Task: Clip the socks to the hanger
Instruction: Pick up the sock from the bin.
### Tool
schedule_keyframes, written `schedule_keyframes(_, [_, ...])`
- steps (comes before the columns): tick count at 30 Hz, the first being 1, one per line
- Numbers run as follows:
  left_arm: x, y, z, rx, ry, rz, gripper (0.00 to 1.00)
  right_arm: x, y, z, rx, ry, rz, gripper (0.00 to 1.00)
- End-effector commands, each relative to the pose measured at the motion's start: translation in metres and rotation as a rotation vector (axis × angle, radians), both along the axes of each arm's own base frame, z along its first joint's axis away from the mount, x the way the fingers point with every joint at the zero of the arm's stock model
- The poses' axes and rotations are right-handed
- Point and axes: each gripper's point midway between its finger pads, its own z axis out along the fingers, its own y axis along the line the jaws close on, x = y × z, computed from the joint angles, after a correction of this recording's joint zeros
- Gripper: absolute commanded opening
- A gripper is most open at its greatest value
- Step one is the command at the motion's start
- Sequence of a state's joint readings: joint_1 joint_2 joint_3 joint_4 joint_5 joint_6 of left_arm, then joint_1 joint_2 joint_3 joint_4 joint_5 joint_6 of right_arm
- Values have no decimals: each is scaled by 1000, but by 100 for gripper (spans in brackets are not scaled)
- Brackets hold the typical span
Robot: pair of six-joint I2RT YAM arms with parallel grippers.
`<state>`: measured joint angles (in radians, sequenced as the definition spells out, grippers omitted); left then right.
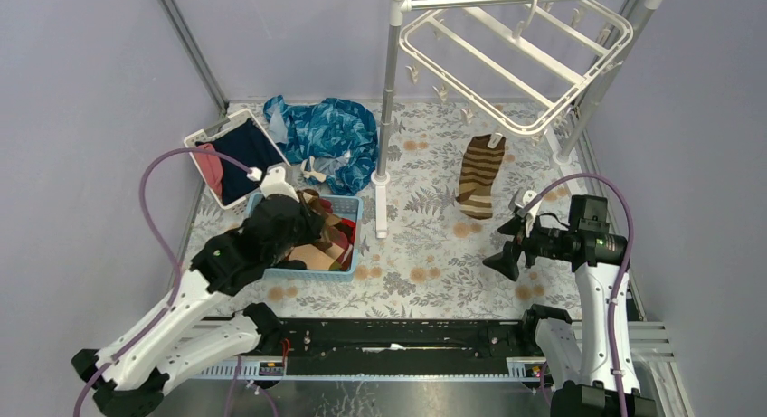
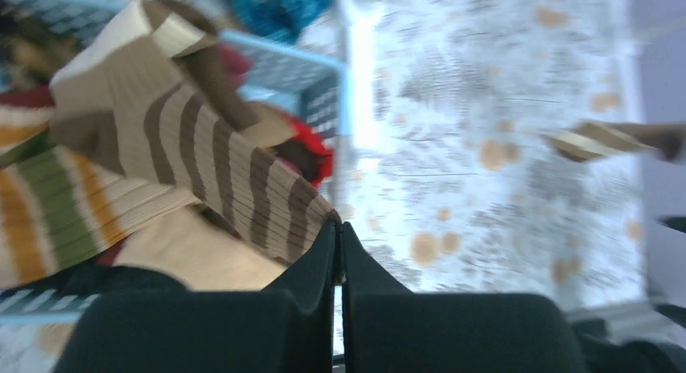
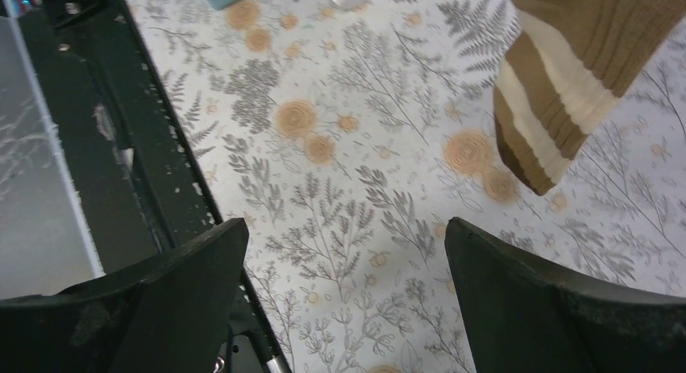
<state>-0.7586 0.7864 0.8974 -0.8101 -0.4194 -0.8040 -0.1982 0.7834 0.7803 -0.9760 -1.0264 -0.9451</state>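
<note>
The white hanger (image 1: 506,64) hangs on the rack at the back right. One brown-and-tan striped sock (image 1: 479,175) is clipped to it and dangles over the table; its toe shows in the right wrist view (image 3: 558,74). More socks (image 1: 326,241) lie in the blue basket (image 1: 355,245). My left gripper (image 1: 309,225) is up over the basket, shut, with its tips (image 2: 337,225) pinching the edge of a tan sock with dark stripes (image 2: 218,150). My right gripper (image 1: 508,245) is open and empty (image 3: 344,231), low over the floral table, near the hanging sock.
A blue patterned cloth (image 1: 330,132) lies behind the basket. A white tray (image 1: 201,138) of navy and pink clothes sits at the back left. The upright rack pole (image 1: 389,100) stands on its foot just right of the basket. The black rail (image 1: 398,340) runs along the near edge.
</note>
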Motion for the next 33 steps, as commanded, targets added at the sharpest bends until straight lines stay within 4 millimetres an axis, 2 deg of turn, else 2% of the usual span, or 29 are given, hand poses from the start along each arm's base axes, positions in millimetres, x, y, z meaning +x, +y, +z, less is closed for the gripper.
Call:
schedule_keyframes(1, [-3, -55, 82, -226, -208, -286, 0, -27, 23, 33, 88, -125, 188, 100])
schedule_keyframes(5, [-10, -109, 137, -466, -292, -483, 0, -37, 31, 53, 116, -217, 263, 100])
schedule_keyframes(7, [-12, -131, 156, -576, -302, -549, 0, -38, 34, 64, 136, -260, 283, 100])
schedule_keyframes(10, [-19, -162, 176, -729, -318, -615, 0, -39, 39, 79, 171, -312, 308, 100])
schedule_keyframes(14, [-25, -193, 191, -837, -353, -596, 0, -40, 45, 102, 226, -368, 331, 100])
schedule_keyframes(19, [-26, -227, 182, -922, -313, -568, 0, -41, 51, 125, 311, -390, 345, 100])
schedule_keyframes(23, [-24, -251, 167, -941, -265, -553, 0, -41, 52, 131, 330, -398, 351, 100])
schedule_keyframes(29, [-25, -273, 159, -963, -225, -548, 0, -42, 55, 136, 365, -396, 365, 99])
schedule_keyframes(33, [-28, -283, 158, -974, -212, -567, 0, -36, 55, 135, 383, -391, 370, 89])
